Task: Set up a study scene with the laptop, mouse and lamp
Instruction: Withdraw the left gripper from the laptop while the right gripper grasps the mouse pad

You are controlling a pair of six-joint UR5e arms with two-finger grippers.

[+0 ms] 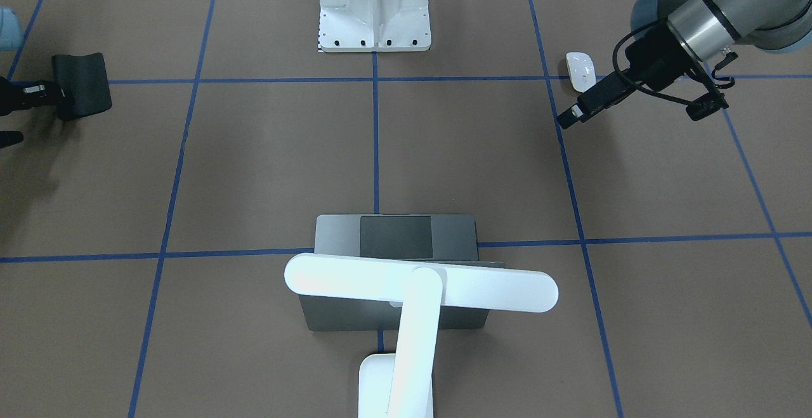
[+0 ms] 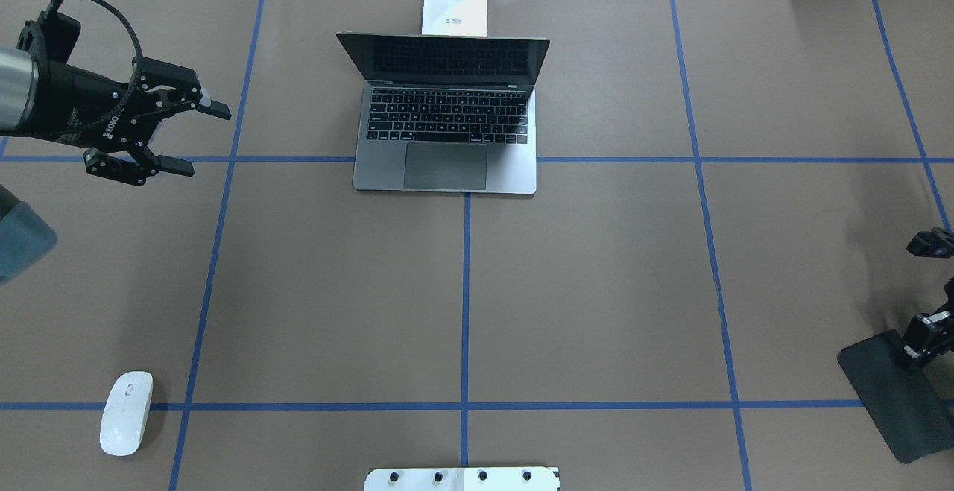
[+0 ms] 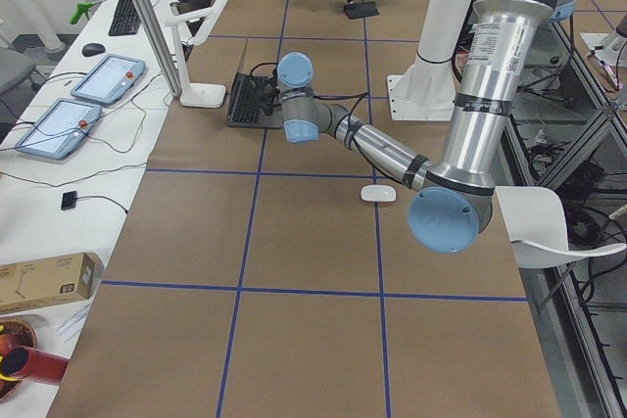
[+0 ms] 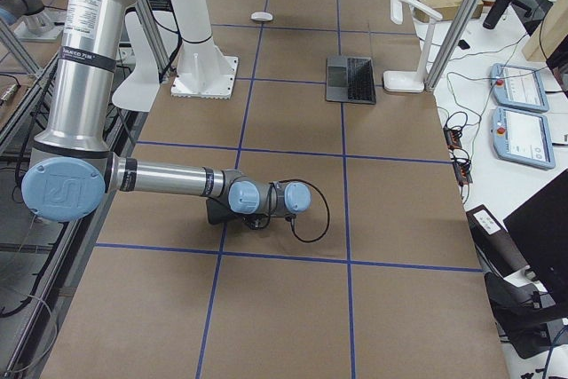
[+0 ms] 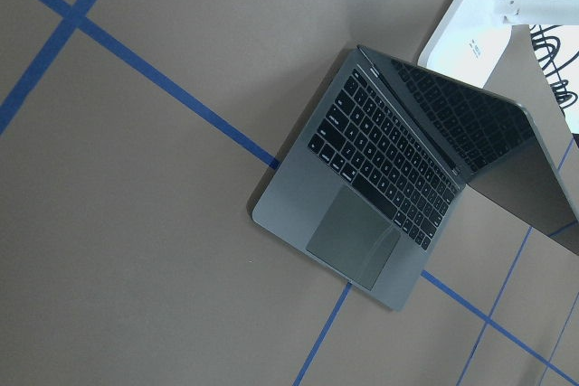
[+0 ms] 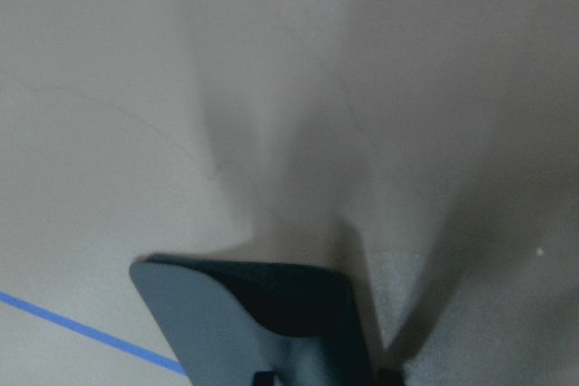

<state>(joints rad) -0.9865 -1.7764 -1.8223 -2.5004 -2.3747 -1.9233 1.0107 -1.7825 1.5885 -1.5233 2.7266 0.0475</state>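
The space-grey laptop [image 2: 447,130] stands open at the table's far middle, its keys facing the robot. The white lamp's base [image 2: 455,13] stands right behind the laptop's screen. In the front-facing view the lamp's bar head [image 1: 419,285] hangs over the laptop's lid [image 1: 393,237]. The white mouse [image 2: 127,411] lies alone at the near left and also shows in the front-facing view [image 1: 580,70]. My left gripper [image 2: 195,138] is open and empty in the air, left of the laptop. My right gripper [image 2: 915,349] is low at the near right, closing on the edge of a flat black mat [image 2: 891,401].
The white ribbed bolted pedestal [image 1: 374,9] stands at the robot's side, in the middle. Blue tape lines cross the brown table cover [image 2: 596,290]. Cables and boxes lie beyond the far edge. The mat's edge curls up in the right wrist view [image 6: 244,305].
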